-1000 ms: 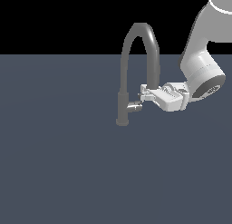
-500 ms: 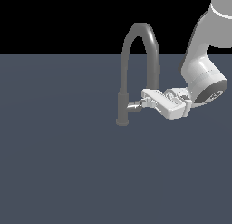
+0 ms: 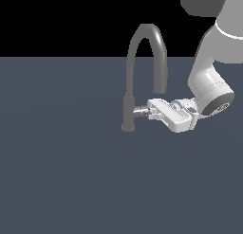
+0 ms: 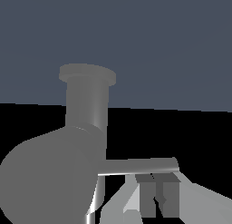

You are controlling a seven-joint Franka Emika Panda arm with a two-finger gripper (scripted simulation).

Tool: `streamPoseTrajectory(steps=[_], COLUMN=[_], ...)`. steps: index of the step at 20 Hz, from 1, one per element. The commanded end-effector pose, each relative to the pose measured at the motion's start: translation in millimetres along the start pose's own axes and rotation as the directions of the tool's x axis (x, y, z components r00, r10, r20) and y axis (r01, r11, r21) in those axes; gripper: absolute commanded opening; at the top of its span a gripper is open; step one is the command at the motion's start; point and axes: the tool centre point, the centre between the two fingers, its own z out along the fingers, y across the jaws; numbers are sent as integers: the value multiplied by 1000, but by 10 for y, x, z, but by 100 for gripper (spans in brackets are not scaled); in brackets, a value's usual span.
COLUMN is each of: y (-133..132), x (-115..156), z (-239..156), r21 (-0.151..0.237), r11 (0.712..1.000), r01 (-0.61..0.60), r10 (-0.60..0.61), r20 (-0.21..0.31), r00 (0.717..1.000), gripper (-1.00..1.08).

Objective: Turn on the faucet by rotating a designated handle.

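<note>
The dark-grey faucet (image 3: pixel 128 110) stands mid-scene in the exterior view, its arched spout (image 3: pixel 149 34) curving down toward the exterior view's right. The silver handle (image 3: pixel 139 111) sticks out sideways from the column. My gripper (image 3: pixel 151 112) is at the handle's outer end, level with it and touching it. In the wrist view the handle stub (image 4: pixel 45 177) looms large, and its thin lever pin (image 4: pixel 136 166) lies across my gripper (image 4: pixel 156 187). The two fingers (image 4: pixel 145 191) sit side by side with nothing between them, shut. The faucet column (image 4: pixel 86 105) rises behind.
A flat dark blue-grey floor (image 3: pixel 61 171) surrounds the faucet. My white arm (image 3: pixel 209 81) comes in from the exterior view's upper right, just beside the spout's tip.
My gripper has dropped lower beside the column while staying against the handle. The handle's outer end has swung down with it. The wrist has also lowered.
</note>
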Motion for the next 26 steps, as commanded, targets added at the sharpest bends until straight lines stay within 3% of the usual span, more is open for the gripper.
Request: streamPoseTrajectory(steps=[1,16,17,18,26], y=[2,-39,-39,-152,-217], x=[3,536,536,192,399], z=[-1,-5,-5,-46,-31], r21=[0,9,9,-5,1], r11=[1000,999,999,1000,1000], r01=[-1,-33,-33,18,-2], r10=[1,33,33,-18,2], r20=[0,4,4,1,2], r00=[1000,999,999,1000,1000], gripper=[-100,-100,-100,-100,-100])
